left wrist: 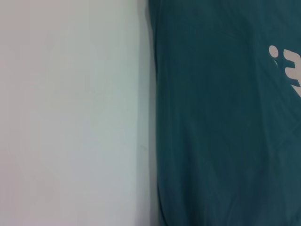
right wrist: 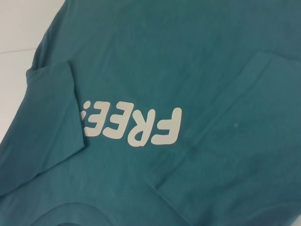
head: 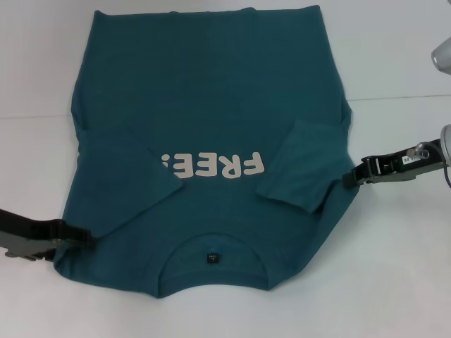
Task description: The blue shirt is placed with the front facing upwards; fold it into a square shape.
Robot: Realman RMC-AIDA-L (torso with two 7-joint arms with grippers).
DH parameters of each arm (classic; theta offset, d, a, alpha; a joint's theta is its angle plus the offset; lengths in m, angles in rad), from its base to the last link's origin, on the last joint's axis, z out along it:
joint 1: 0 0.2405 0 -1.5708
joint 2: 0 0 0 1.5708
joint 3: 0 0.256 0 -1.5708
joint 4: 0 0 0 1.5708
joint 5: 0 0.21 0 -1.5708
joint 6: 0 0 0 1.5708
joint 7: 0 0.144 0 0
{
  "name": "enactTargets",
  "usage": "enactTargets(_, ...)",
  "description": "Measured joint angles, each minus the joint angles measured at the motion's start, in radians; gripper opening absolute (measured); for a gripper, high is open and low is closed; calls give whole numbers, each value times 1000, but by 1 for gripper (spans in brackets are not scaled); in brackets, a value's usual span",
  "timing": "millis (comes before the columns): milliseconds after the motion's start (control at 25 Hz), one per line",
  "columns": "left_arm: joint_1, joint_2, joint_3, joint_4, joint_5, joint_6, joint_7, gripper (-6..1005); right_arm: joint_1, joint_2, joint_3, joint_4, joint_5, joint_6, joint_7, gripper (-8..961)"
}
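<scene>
The blue shirt [head: 204, 105] lies flat on the white table, front up, collar toward me and hem at the far side. White "FREE!" lettering [head: 211, 166] runs across the chest, and a small dark neck label [head: 213, 258] sits inside the collar. Both short sleeves are folded inward onto the chest; the left sleeve [head: 123, 179] covers part of the exclamation mark. My left gripper [head: 79, 236] sits at the shirt's near left edge by the shoulder. My right gripper [head: 350, 177] touches the right edge beside the folded right sleeve [head: 299, 165]. The right wrist view shows the lettering [right wrist: 134, 127], the left wrist view the shirt [left wrist: 225, 122].
The white table [head: 394, 267] surrounds the shirt, with bare surface on both sides and in front of the collar. In the left wrist view the table [left wrist: 70, 117] fills one half. A grey part of the robot [head: 442, 56] shows at the right edge.
</scene>
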Motion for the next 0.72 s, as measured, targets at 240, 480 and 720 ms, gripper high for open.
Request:
enactTargets(240,-7,1,1,-5,2,-7,-2,798,0,0,1,0,0,2,-3,51)
enactTargets(480,-8,4,1,-5,6,-13,-2,559,0,-1,9,0,0,4,-4,50)
enactTargets(720,-9,4,1,-4,9,-14,1,296,1,-2,9,0,0,3,-4,50)
